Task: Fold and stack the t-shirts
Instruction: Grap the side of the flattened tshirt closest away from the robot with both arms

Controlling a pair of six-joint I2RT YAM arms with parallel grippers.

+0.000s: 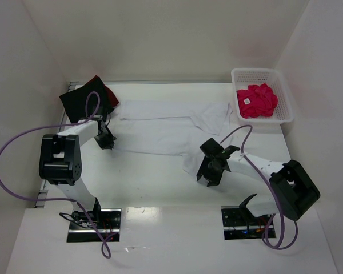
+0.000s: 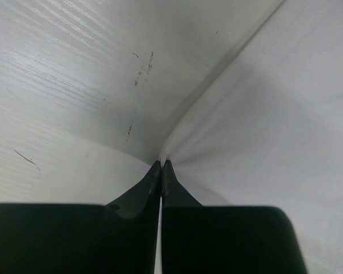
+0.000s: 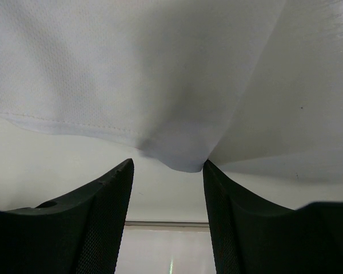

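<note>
The white shirt [image 1: 166,128] lies spread out in the middle of the table [image 1: 148,188]. The left gripper [image 2: 161,166] pinches the shirt's edge at 9 o'clock, squeezed tight on the cloth. The right gripper [image 3: 167,166] is at the shirt's 5 o'clock corner. Its jaws are partly apart, with a tip of cloth between them. The pink shirt [image 1: 256,100] sits in the basket [image 1: 286,100] at 1 o'clock. The black shirt [image 1: 80,101] and the dark red shirt [image 1: 111,98] lie together at 10 o'clock.

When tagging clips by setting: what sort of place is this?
Likely a robotics test cell: plain white walls box in a white table carrying two black and white robot arms and a white plastic lattice basket of pink-red cloth.
</note>
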